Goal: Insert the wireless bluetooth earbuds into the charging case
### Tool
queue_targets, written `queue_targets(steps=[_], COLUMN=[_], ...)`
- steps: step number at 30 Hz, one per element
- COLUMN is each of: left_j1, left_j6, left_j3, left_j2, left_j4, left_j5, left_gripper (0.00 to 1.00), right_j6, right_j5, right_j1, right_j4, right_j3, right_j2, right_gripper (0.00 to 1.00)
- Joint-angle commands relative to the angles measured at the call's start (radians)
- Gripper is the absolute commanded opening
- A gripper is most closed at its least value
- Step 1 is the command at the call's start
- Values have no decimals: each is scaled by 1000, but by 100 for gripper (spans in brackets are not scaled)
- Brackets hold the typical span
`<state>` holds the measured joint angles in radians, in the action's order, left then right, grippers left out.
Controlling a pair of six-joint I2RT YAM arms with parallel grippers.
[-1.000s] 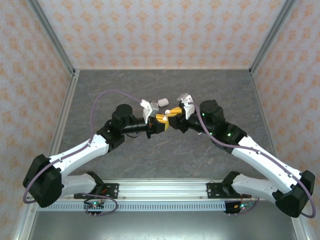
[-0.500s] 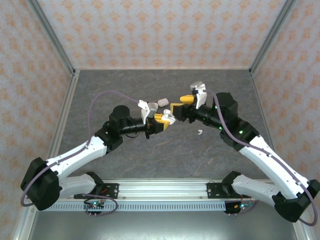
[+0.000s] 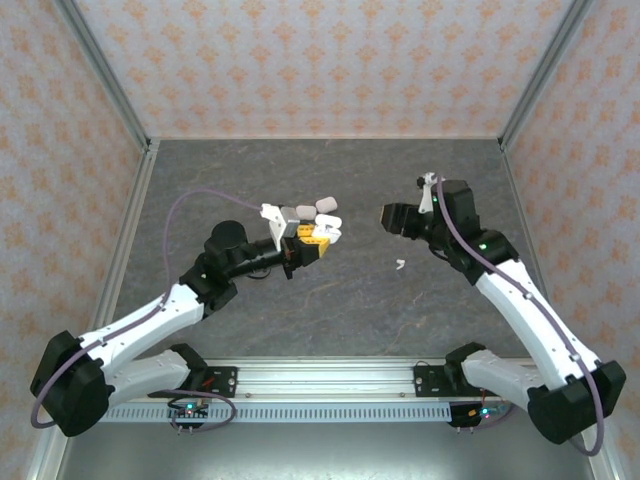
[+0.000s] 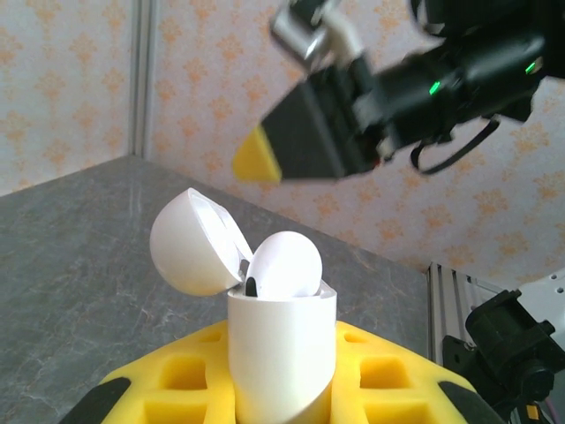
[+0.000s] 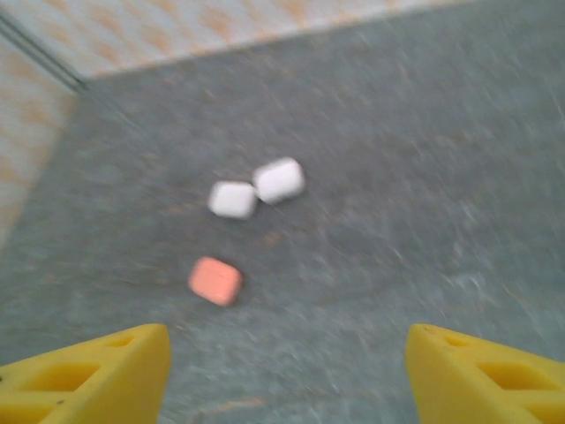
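Currently left gripper [image 3: 312,240] clamps the white charging case [image 4: 281,353] upright, lid flipped back toward 10 o'clock. One white earbud [image 4: 284,265] sits in its mouth. Right gripper [image 3: 390,216] at 3 o'clock of that case, well apart, jaws spread, nothing between them. Loose earbud [image 3: 399,264] lies on the table [image 3: 300,320], 6 o'clock of right gripper. Right wrist view, blurred: two white cases [image 5: 281,179] just beside each other, pink case [image 5: 214,281] at their 7 o'clock.
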<state>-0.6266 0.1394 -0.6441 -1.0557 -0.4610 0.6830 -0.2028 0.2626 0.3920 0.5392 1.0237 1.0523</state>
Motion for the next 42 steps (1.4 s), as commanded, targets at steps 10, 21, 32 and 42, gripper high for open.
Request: queue_targets(steps=[10,21,32,42], left_j1=[-6,-7,-6,-6], left_j6=[-25,-43,-56,-56], left_j3=[8,1,-1,-1], left_j2=[37,37,30,34], left_j4=[-16,16,38,49], left_j5=[-38,-47,-54,-55], left_gripper=[0,0,0,0], right_j6=[21,51,49,62], right_j5=[-63,-147,-106,-89], right_j1=[-71,-72,-71,-72], right_j4=[66,140,148,129], right_j3=[-96,13,39,50], right_j2=[282,564,655,687], right_gripper=[59,51,41,36])
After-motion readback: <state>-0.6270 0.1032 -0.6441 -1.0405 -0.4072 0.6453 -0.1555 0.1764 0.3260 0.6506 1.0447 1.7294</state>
